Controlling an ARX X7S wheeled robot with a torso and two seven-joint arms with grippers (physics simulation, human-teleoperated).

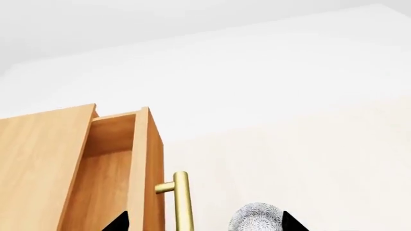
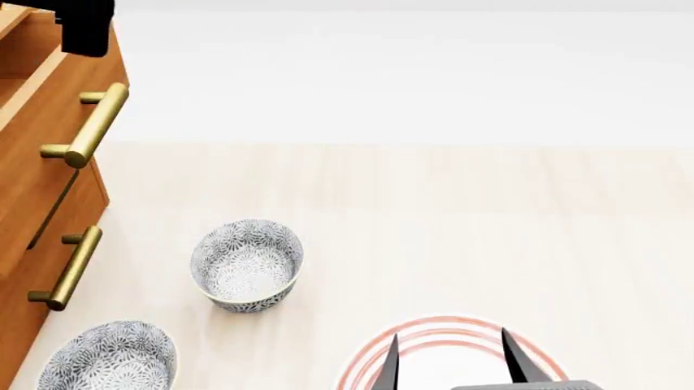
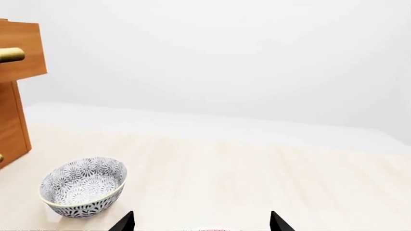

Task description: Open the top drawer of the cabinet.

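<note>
Cabinet stands at the bench's left edge; top drawer is pulled partway out, interior visible, brass handle on its front. Left claw: only two dark fingertips show, spread wide either side of the handle, not touching it, holding nothing. Right claw: tips apart, released, empty, over a pink-ringed plate. Two patterned bowls sit near the cabinet.
</note>
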